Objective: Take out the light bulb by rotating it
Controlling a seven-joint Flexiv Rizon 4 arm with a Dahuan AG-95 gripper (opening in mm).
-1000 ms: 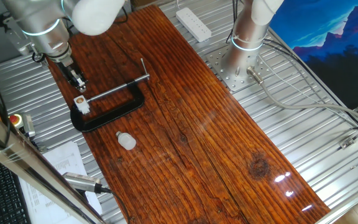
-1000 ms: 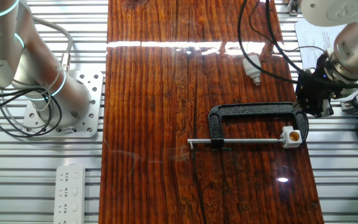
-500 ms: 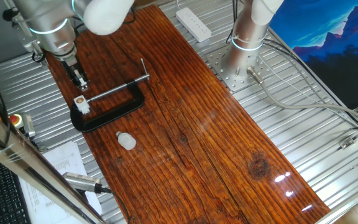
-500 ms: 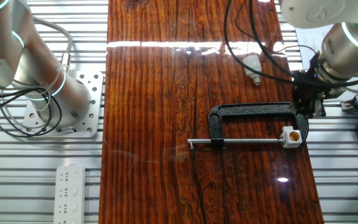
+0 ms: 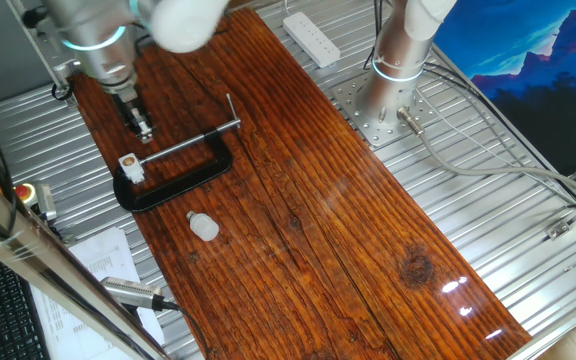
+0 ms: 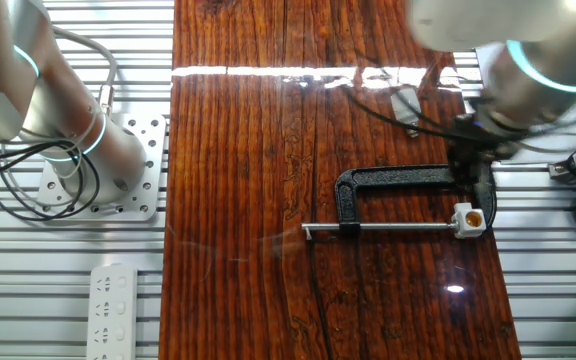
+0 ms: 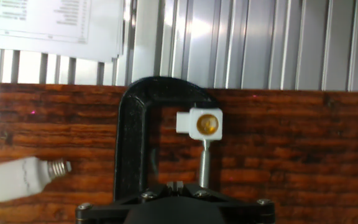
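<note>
White light bulb [image 7: 18, 178] lies loose on wooden table [image 5: 368, 250], beside clamp [image 7: 132, 140]. Gripper [image 5: 143, 130] fingertips visible; pressed together.

Dark wooden table top [image 5: 298, 200] on ribbed metal bench [image 5: 488, 200]; white power strip [image 5: 311, 38] at far edge; glare near corner.
</note>
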